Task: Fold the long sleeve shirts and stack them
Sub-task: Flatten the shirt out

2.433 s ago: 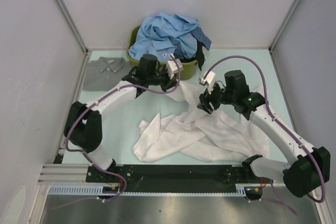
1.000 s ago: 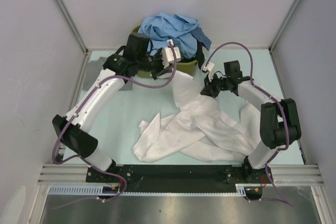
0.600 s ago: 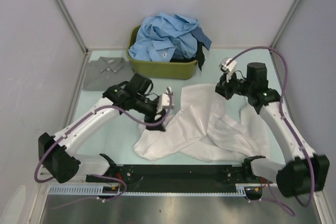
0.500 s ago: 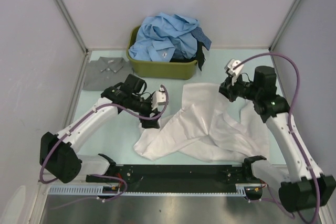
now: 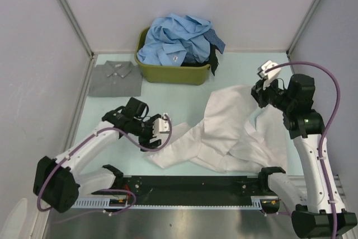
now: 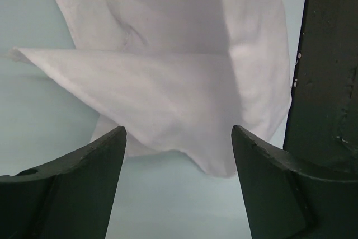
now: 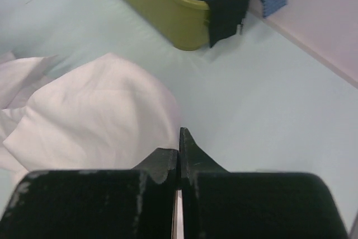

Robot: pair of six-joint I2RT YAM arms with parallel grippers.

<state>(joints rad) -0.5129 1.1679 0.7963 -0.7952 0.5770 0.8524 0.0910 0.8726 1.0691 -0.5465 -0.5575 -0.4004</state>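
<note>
White shirt (image 5: 224, 121) lies rumpled across the centre and right of the tabletop (image 5: 153, 108). One end trails toward lower centre.

Right fingers (image 7: 196, 166) are pressed together with a thin sliver of white cloth pinched between them. They hold the shirt's upper-right edge, near the right side of the top view.

Left fingers (image 6: 72, 194) are apart with nothing between them. A pointed flap of the white cloth lies flat on the tabletop just ahead of them.

Step in hand, as I read it: spreading the shirt flat before the first fold.

To do it well:
- Lower the left fingers onto that flap and take the outer edge only, not the layers bunched behind it.
- Close fully before any pull.
- Draw the two holds apart, low over the tabletop, until the creases run out.
- Watch the right pinch: it looks shallow, and thin cloth may slip from it.

Olive tub (image 5: 168, 74), upper centre, is heaped with light blue shirts (image 5: 176, 37); keep the cloth off its rim. Grey shirt (image 5: 114, 76) lies folded at upper left, likely the place for the stack.
</note>
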